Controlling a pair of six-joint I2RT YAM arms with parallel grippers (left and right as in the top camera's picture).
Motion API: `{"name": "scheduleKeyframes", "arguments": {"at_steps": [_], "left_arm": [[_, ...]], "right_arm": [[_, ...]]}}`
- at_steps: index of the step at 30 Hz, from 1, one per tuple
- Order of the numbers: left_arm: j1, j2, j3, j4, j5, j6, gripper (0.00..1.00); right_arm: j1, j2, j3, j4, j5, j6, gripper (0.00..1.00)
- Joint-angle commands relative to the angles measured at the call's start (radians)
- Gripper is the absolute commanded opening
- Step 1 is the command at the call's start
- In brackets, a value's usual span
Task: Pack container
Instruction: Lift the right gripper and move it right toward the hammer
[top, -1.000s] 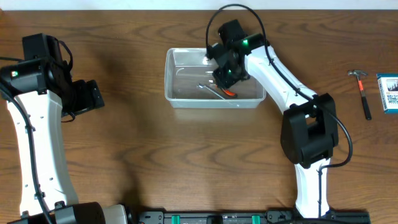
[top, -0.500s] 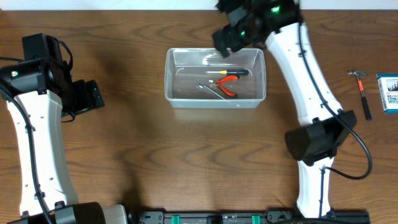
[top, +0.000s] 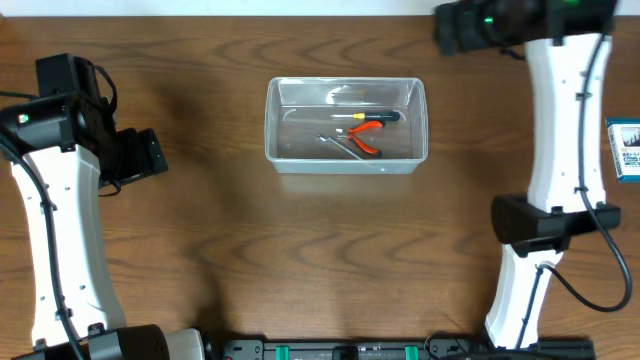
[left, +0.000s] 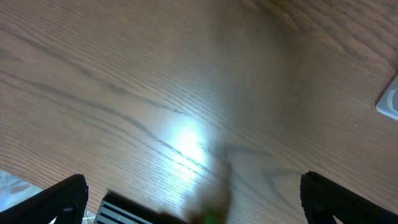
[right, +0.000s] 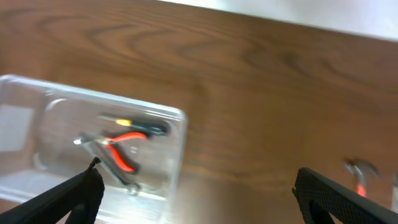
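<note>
The brown wooden table (top: 300, 250) holds the clear rectangular plastic container (top: 270, 125) at upper centre of the overhead view, with red-handled pliers (top: 368, 130) inside. Both the right gripper (right: 196, 183), upper right, and the left gripper (left: 193, 186), far left, are spread wide and empty. The likely next pick is the small orange-handled hammer (right: 357, 169): square the jaws across its handle

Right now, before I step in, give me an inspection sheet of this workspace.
Surface: wooden table, glare patch in the left wrist view.
Job's things: clear container upright, holding red pliers, screwdriver and a grey metal piece.
Clutter: blue-and-white box at the right edge; hammer outside the container.
Tools: left tool open, empty; right tool open, empty.
Cables: black cable looping by the right arm's base.
Surroundings: pale strip beyond the far edge.
</note>
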Motion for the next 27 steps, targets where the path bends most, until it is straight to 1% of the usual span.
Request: {"name": "scheduleKeyframes", "arguments": {"at_steps": [1, 5, 12, 17, 20, 25, 27], "left_arm": [[0.004, -0.01, 0.022, -0.001, -0.002, -0.006, 0.98], [0.004, -0.01, 0.022, 0.005, -0.002, -0.006, 0.98], [0.004, -0.01, 0.022, 0.005, -0.002, -0.006, 0.98], [0.004, -0.01, 0.022, 0.005, -0.002, -0.006, 0.98], [0.004, -0.01, 0.022, 0.004, -0.002, -0.006, 0.98], [0.004, -0.01, 0.022, 0.004, -0.002, -0.006, 0.98], [0.004, -0.01, 0.022, 0.004, -0.002, -0.006, 0.98]], "right_arm": [[-0.055, -0.002, 0.019, -0.034, 0.035, 0.042, 0.99], [-0.117, -0.001, 0.019, -0.063, 0.035, 0.032, 0.99], [-0.209, -0.001, 0.016, -0.066, 0.028, -0.093, 0.99], [-0.267, 0.003, 0.016, -0.068, 0.036, -0.122, 0.99], [-0.305, 0.006, 0.011, -0.08, 0.036, -0.174, 0.99], [-0.38, 0.007, -0.07, -0.086, 0.035, -0.27, 0.99], [-0.403, 0.007, -0.108, -0.087, 0.035, -0.277, 0.99]]}}
